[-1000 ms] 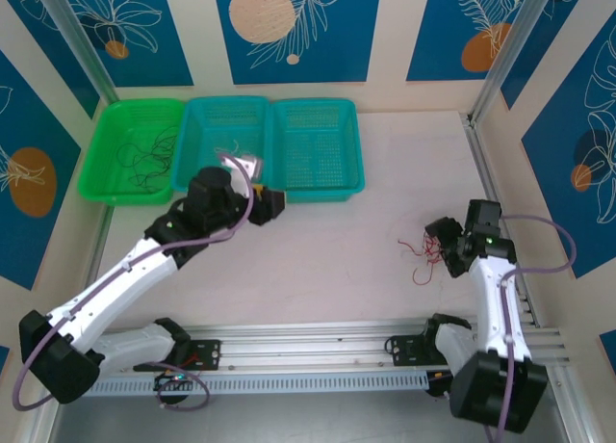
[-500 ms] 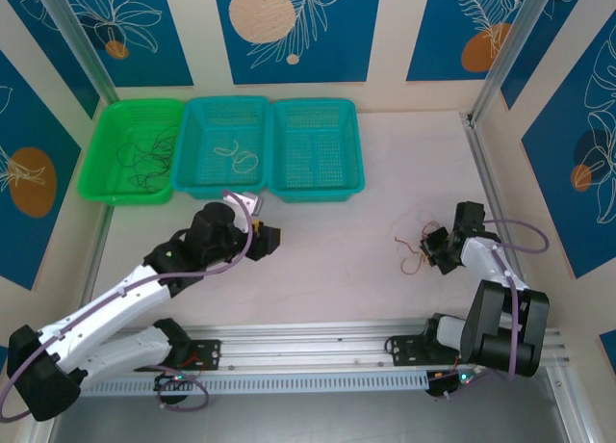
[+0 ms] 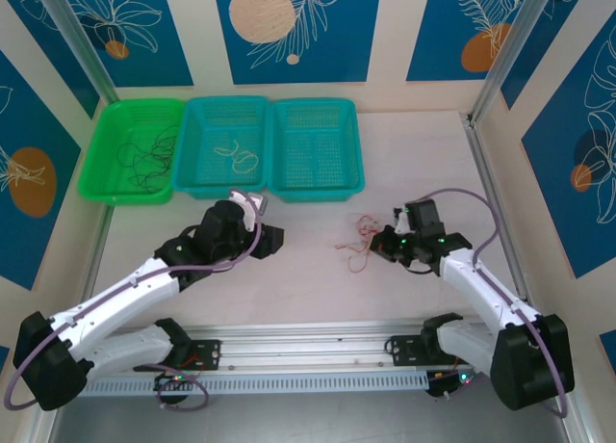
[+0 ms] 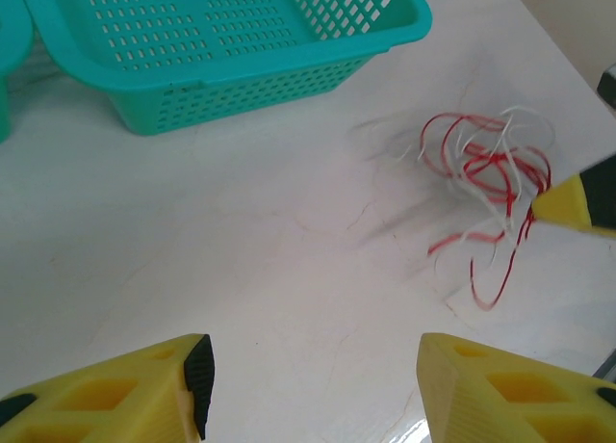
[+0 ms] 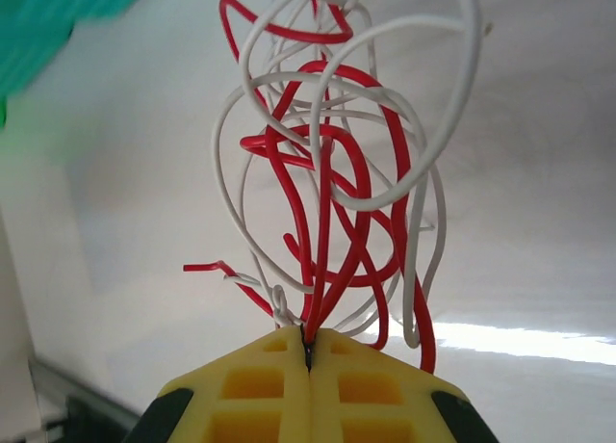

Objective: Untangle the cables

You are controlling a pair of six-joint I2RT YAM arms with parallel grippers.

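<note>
We see the small tangle of thin red and whitish wires (image 5: 332, 183) pinched at its edge by the right fingers (image 5: 252, 390), which are pressed fully together on a few strands. We judge that this hold anchors the bundle out where both arms can reach it. From above, the tangle lies at or just over the pale, faintly glossy desk (image 3: 308, 289), near the middle and apart from the right-hand teal plastic basket (image 3: 318, 104) behind it. We cannot tell whether it touches the surface.

The left fingers (image 4: 125, 400) are partly open with nothing between them, low over the desk and facing the tangle, probably ready to draw out one strand. Dark wires lie in the green plastic basket (image 3: 106, 144) and whitish ones in the middle teal basket (image 3: 223, 103), so colours seem to be sorted there.

Cream walls with blue leaf-print panels (image 3: 289, 29) enclose the desk.
</note>
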